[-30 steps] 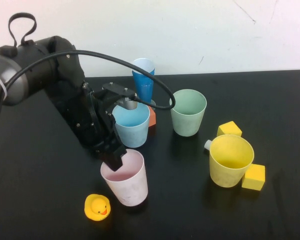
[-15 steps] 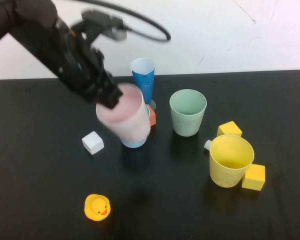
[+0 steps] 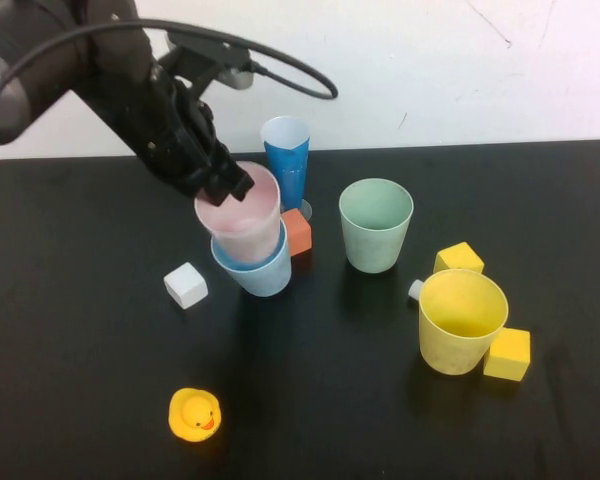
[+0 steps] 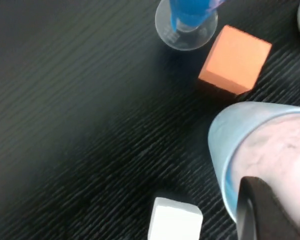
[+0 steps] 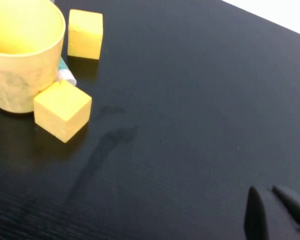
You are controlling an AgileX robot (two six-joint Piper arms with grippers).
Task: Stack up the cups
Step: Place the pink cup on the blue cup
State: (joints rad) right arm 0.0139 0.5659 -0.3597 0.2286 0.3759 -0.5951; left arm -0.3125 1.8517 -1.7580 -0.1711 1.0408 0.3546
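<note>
My left gripper (image 3: 229, 188) is shut on the rim of the pink cup (image 3: 242, 222). The pink cup sits tilted inside the light blue cup (image 3: 258, 273) at the table's middle. In the left wrist view one dark finger (image 4: 260, 210) lies against the pink cup (image 4: 282, 150), with the light blue rim (image 4: 219, 145) around it. The mint green cup (image 3: 376, 228) stands to the right. The yellow cup (image 3: 462, 322) stands at the front right and shows in the right wrist view (image 5: 20, 55). My right gripper (image 5: 275, 212) is shut and empty, high over bare table, out of the high view.
A tall dark-blue cup (image 3: 286, 165) stands behind the stack, an orange cube (image 3: 297, 232) beside it. A white cube (image 3: 185, 285) and a rubber duck (image 3: 194, 414) lie front left. Yellow cubes (image 3: 458, 258) (image 3: 508, 353) flank the yellow cup.
My left gripper lifted the pink cup from the front of the table, carried it back and lowered it into the light blue cup. The white cube came into view.
</note>
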